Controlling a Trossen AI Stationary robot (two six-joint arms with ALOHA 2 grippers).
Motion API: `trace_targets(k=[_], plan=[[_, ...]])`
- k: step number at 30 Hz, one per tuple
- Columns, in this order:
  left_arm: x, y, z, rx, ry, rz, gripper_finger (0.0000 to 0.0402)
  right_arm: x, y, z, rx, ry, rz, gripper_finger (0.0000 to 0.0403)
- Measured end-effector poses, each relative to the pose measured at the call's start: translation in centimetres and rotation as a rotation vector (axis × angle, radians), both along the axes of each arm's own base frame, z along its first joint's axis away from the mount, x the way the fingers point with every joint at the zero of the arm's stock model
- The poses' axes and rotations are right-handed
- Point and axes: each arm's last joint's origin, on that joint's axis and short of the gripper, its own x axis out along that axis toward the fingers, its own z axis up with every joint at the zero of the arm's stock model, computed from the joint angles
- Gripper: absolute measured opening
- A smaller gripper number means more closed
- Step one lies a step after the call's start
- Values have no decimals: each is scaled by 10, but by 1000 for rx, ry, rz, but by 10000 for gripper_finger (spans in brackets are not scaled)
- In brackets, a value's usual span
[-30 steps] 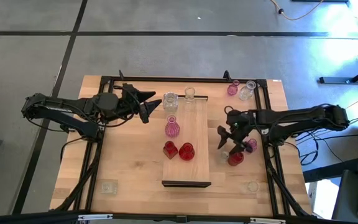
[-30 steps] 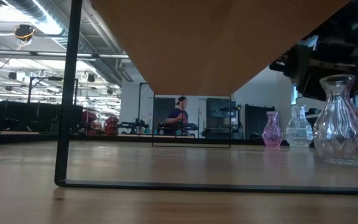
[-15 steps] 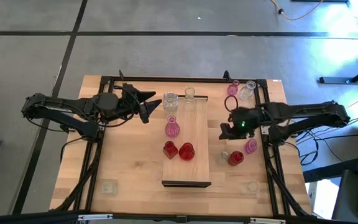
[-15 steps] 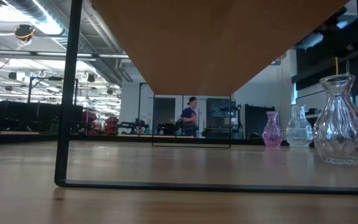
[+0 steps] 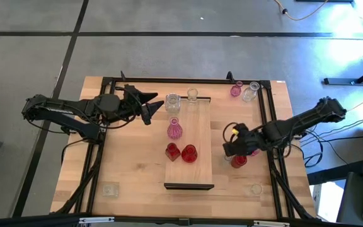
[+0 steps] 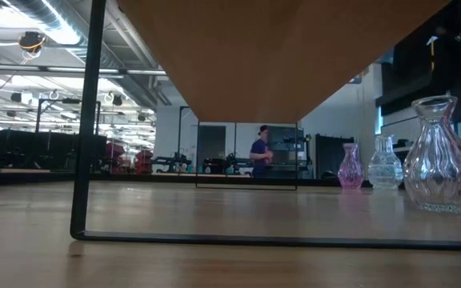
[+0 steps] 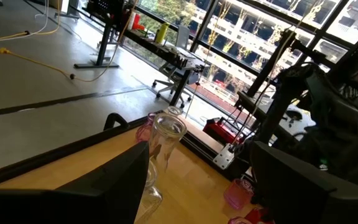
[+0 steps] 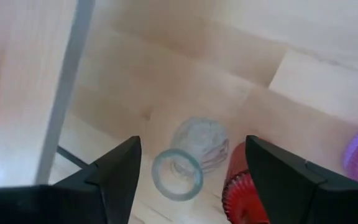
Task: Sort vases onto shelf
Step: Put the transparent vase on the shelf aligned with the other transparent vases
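Item: right gripper (image 5: 230,146), fingers spread and empty, hanging directly above a clear vase (image 8: 188,155) standing upright just off the shelf's (image 5: 189,135) 3 o'clock edge. We judge a straight descent comes next. A red vase (image 8: 244,190) touches it, seen in our right wrist view. Left gripper (image 5: 151,107), open, waits at 10 o'clock.

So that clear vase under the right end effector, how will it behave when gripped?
The clear vase looks like smooth glass, so probably slippery and fragile. Its narrow neck above a bulbous body suggests it could tip if nudged. The red vase sits close beside it; the right end effector, open, might bump that.
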Motion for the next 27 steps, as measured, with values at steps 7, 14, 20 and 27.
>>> trace_targets(k=[7, 14, 20, 27], plan=[[0, 0, 0, 0, 0, 0, 274, 13, 6, -13, 3, 48, 49, 269], [0, 0, 0, 0, 0, 0, 274, 9, 5, -8, 25, 30, 55, 269], [0, 0, -1, 1, 6, 0, 274, 1, 4, 0, 88, 33, 97, 267], [-1, 0, -4, 5, 46, 0, 274, -9, 0, -3, 69, 137, 146, 213]])
